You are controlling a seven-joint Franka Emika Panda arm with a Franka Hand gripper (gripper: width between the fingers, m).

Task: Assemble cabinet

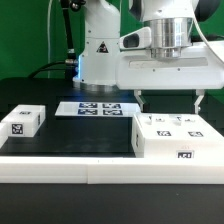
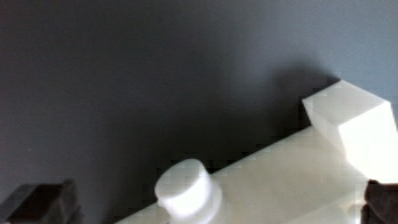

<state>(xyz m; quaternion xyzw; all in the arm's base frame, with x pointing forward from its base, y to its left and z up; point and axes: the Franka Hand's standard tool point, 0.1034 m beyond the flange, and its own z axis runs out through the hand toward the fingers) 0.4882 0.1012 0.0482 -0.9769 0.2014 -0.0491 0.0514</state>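
The cabinet (image 1: 178,135) looks hard, hollow, light (maybe slippery) — the end effector (image 1: 170,105), spread wide behind it, should pinch one wall

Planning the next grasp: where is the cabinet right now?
The cabinet sits at the exterior view's right, just right of the marker board and nearer the camera, in front of the gripper.

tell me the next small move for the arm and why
Probably lower the pincer toward the cabinet: it hangs open just behind the box, holding nothing, and the wrist view shows a white part with a round peg between its tips, so descending likely comes before closing.
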